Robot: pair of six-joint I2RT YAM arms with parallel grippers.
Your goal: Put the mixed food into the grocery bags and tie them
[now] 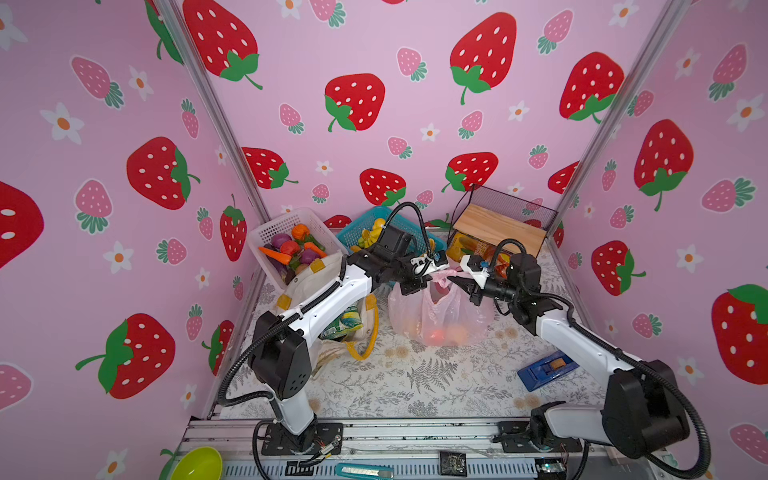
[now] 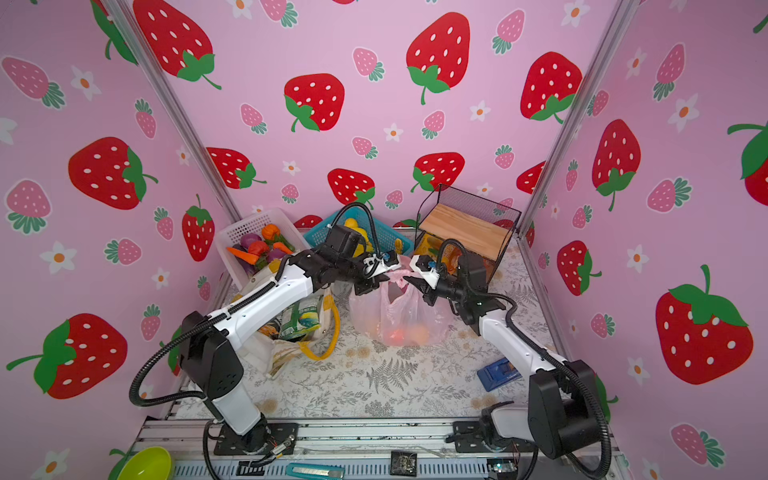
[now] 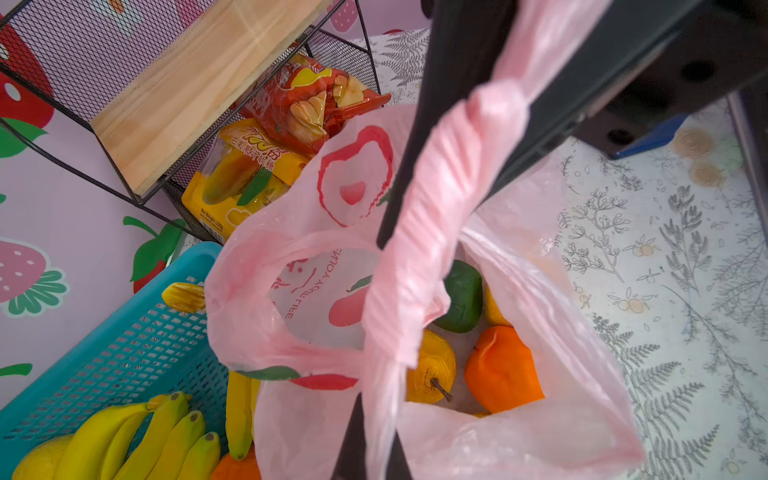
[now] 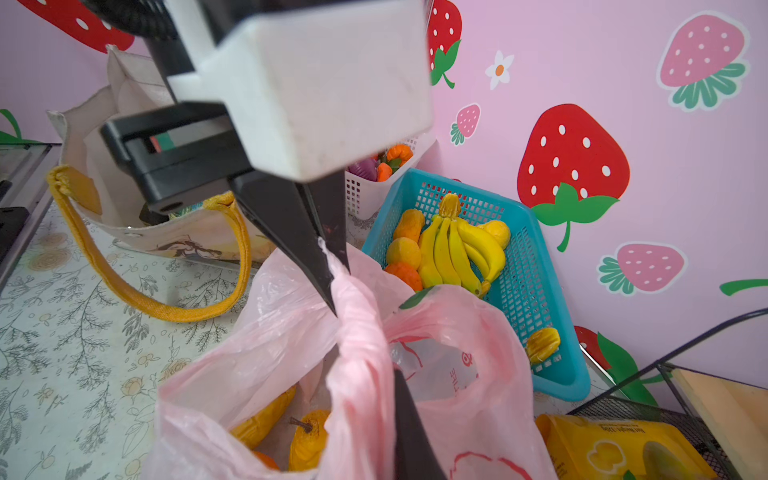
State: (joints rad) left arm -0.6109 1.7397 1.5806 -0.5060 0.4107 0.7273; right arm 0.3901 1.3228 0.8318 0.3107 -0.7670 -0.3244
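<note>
above the thin translucent pink plastic bag (image 1: 440,318) (smooth round toy fruits (image 3: 500,370) inside), left gripper (image 1: 439,271) and right gripper (image 1: 456,281) each pinch tight on its twisted handles (image 3: 415,270).

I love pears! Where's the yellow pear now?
In the left wrist view the yellow pear lies inside the pink bag in the middle of the table, beside the orange and the dark green fruit.
</note>
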